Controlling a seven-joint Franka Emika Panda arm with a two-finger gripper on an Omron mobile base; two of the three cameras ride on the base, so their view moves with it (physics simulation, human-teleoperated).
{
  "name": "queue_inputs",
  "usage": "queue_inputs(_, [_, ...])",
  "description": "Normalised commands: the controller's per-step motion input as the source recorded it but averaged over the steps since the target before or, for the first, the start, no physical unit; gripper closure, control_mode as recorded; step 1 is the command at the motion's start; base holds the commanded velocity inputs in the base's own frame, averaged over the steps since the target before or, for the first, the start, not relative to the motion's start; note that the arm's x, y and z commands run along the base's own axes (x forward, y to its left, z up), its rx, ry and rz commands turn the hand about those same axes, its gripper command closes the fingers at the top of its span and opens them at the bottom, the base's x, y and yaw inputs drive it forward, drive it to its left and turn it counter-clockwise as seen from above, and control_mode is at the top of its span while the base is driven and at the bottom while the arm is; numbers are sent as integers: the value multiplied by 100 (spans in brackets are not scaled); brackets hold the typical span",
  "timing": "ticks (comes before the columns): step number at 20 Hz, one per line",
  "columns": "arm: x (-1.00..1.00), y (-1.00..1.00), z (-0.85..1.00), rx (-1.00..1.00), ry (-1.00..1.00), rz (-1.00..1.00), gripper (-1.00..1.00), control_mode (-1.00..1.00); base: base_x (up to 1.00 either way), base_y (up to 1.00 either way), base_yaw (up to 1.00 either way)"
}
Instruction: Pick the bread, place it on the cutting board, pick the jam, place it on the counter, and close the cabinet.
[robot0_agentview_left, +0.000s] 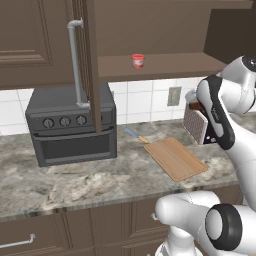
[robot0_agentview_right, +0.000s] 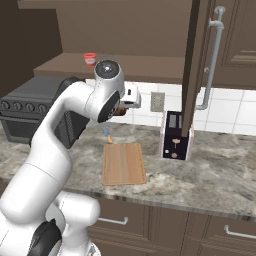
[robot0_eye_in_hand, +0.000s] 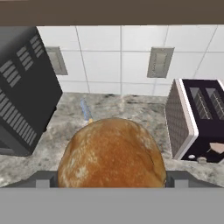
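Glossy brown bun (robot0_eye_in_hand: 112, 153) is sitting gripped in the pincer (robot0_eye_in_hand: 112, 181); likely light, soft, squashable, best held gently across its middle.

Golden-brown speckled bread (robot0_eye_in_hand: 112, 154), red jam (robot0_agentview_left: 138, 61) with whitish band, tan cutting board (robot0_agentview_left: 176, 158), grey-brown marbled counter (robot0_agentview_left: 90, 182), dark brown cabinet (robot0_agentview_left: 30, 42), black oven (robot0_agentview_left: 70, 125).

A rendered home kitchen is shown: a marbled stone counter (robot0_agentview_left: 100, 185), dark wall cabinet (robot0_agentview_left: 30, 45), white tiled backsplash (robot0_eye_in_hand: 122, 57), a toaster oven (robot0_agentview_left: 72, 125) and a toaster (robot0_agentview_right: 176, 135).
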Motion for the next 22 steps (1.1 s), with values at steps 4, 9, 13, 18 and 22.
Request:
queue_inputs(4, [0,3,-22,0,7,0,100,-100,0,0,0])
queue_inputs(9, [0,1,-24,0,7,0,100,-100,0,0,0])
queue_inputs(13, [0,0,-21,0,8,0,100,-100,0,0,0])
queue_inputs(18, [0,1,-26,0,7,0,100,-100,0,0,0])
queue_inputs(22, [0,2,-26,0,4,0,100,-100,0,0,0])
